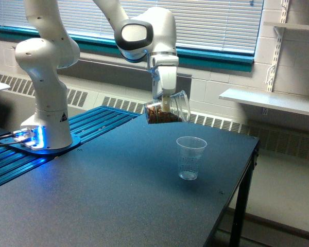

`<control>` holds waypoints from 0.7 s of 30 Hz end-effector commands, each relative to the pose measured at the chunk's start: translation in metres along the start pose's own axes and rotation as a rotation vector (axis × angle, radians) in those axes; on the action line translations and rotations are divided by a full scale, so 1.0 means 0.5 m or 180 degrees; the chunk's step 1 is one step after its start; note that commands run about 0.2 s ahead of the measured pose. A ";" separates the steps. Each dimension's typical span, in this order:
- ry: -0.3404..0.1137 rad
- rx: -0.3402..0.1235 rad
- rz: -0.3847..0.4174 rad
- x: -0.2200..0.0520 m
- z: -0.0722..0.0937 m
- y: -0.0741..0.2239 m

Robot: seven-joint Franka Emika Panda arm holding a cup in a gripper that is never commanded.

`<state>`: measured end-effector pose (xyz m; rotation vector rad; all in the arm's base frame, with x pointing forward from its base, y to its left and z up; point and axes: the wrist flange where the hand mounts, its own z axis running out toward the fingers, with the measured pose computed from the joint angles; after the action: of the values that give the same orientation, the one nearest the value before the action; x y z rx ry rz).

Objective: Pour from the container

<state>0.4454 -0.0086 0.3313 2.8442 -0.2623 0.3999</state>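
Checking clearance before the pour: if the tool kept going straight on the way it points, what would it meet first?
Beyond the container it grips, the tool points almost level, not down at the table. What is first in line is unclear, as depth is hard to judge from one view.

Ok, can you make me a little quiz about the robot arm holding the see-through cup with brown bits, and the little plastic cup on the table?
1. True or false: the small clear ribbed plastic cup stands upright on the dark table.
2. Where are the brown bits? A) in the small cup B) inside the clear smooth wide-mouthed container held by the gripper C) spilled on the table
3. Fill in: the container is tilted, with its mouth towards the exterior view's ____.

Key: 1 true; 2 B; 3 right.
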 end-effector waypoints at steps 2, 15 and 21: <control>-0.0022 -0.0086 -0.0001 0.009 -0.001 -0.019; -0.0125 -0.0259 -0.0047 0.017 0.009 -0.036; -0.0175 -0.0331 -0.0111 0.020 0.012 -0.042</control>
<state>0.4562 0.0028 0.3203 2.7766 -0.2439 0.2909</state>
